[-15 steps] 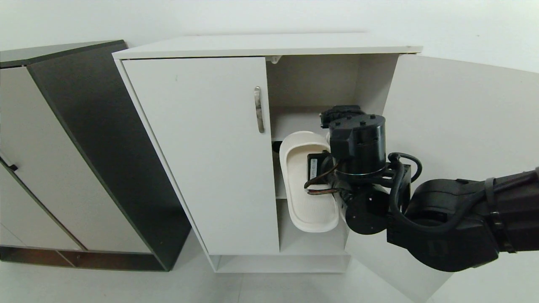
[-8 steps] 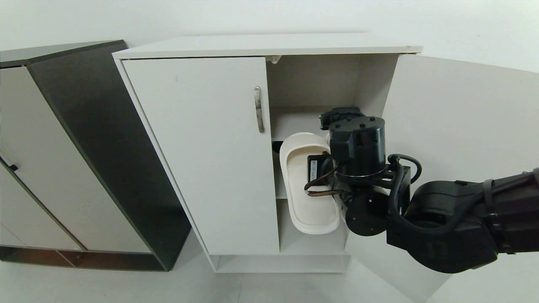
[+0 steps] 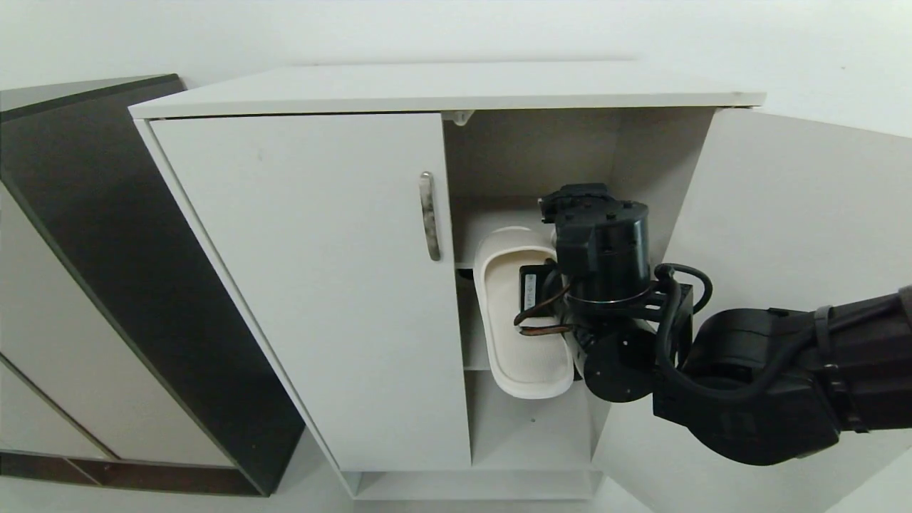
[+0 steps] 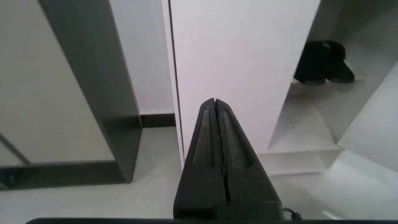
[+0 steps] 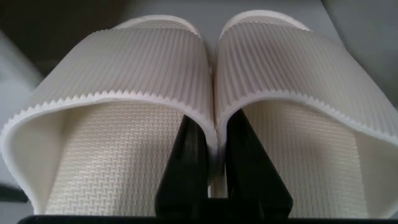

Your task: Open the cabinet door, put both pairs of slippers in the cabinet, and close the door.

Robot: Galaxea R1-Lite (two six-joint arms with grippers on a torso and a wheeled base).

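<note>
All-black arm, pretty chunky

The right arm (image 3: pixel 748 385), lower right of the head view, is matte black: fat cylindrical wrist joint (image 3: pixel 602 246) with tiny screws on the cap, looped black cables (image 3: pixel 666 313), a brownish wire (image 3: pixel 534 313) and a white label (image 3: pixel 529 288). The left gripper (image 4: pixel 214 109) has smooth black wedge fingers.

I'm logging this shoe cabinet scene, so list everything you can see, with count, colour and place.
Cabinet: one, white, centre; left door shut, right door open.
Handle: one, silver, on left door.
White slippers: one pair, at the open side.
Black slippers: apparently one pair, on a shelf inside.
Dark cabinet: one, black and grey, left of the white one.
Right claw: shut on white slippers.
Left claw: shut, empty, facing the cabinet.
</note>
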